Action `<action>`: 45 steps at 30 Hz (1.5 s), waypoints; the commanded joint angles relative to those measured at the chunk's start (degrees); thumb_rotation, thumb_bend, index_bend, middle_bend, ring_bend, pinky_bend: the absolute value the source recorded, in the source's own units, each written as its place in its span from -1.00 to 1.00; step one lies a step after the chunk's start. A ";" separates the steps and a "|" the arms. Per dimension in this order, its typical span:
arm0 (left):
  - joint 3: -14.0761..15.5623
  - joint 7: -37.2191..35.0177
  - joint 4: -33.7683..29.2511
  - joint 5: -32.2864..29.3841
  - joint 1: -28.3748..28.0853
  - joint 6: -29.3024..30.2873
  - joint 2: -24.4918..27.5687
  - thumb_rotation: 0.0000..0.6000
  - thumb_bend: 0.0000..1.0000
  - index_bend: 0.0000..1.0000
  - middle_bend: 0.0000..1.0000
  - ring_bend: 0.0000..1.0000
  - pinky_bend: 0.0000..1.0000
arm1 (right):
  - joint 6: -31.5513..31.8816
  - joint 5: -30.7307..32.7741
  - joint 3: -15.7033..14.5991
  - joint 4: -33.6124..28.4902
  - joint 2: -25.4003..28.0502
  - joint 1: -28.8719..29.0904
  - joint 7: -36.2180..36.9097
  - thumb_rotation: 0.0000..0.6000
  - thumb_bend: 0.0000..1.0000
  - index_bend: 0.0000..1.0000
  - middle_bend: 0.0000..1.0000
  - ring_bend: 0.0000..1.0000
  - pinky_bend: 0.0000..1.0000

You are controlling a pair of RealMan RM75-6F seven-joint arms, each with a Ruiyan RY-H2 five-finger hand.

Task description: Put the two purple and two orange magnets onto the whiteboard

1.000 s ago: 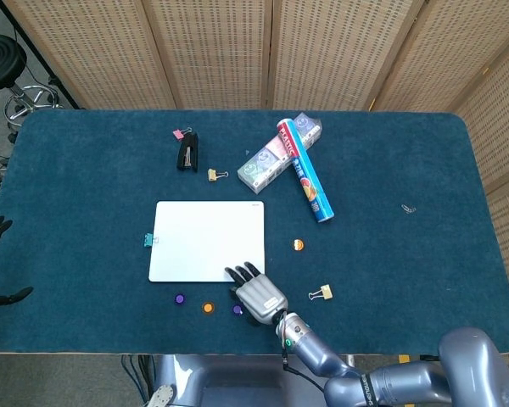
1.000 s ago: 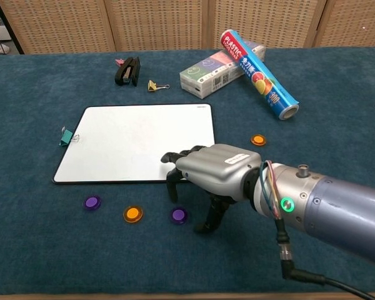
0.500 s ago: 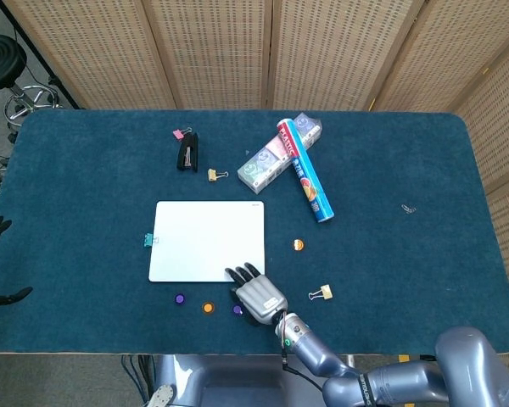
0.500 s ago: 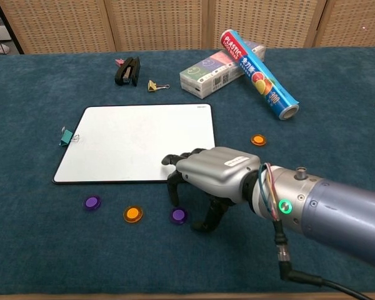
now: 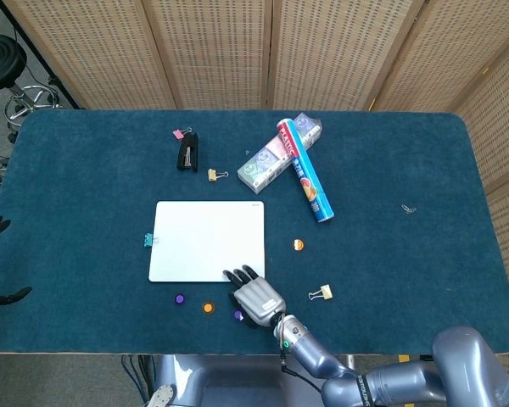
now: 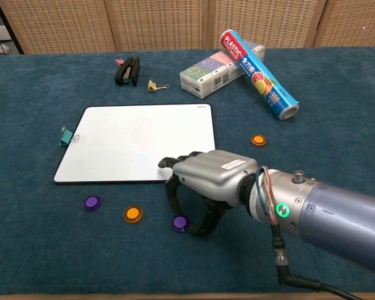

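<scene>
Evidently the right hand (image 6: 206, 178) was already down, fingers now closing around the small round purple magnet (image 6: 179, 222); grasp unconfirmed, flat white whiteboard (image 6: 137, 142) bare.

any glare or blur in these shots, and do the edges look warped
Head view: even light, sharp, no glare on the whiteboard; table edges bow slightly. Chest view: the right hand looms large but stays sharp, casting a soft shadow around the purple magnet.

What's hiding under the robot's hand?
Under the right hand a purple magnet peeks out between its fingertips on the blue table. The cloth beneath the palm is covered, so more cannot be seen.
</scene>
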 commanded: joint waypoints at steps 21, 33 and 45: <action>0.01 -0.89 -0.08 -0.38 -0.07 -0.68 0.47 1.00 -1.00 -1.00 -1.00 -1.00 -1.00 | 0.14 6.83 7.48 1.15 2.54 2.83 2.10 1.00 -0.22 0.02 -1.00 -1.00 -1.00; -0.11 -1.88 0.32 -0.83 -0.33 -1.55 0.72 1.00 -1.00 -1.00 -1.00 -1.00 -1.00 | -0.67 11.01 9.94 6.77 1.16 5.40 3.87 1.00 -0.21 0.04 -1.00 -1.00 -1.00; -0.27 -1.77 0.33 -1.28 -0.32 -1.67 0.71 1.00 -1.00 -1.00 -1.00 -1.00 -1.00 | -0.47 10.92 9.12 9.03 -0.04 5.92 5.37 1.00 -0.19 -0.34 -1.00 -1.00 -1.00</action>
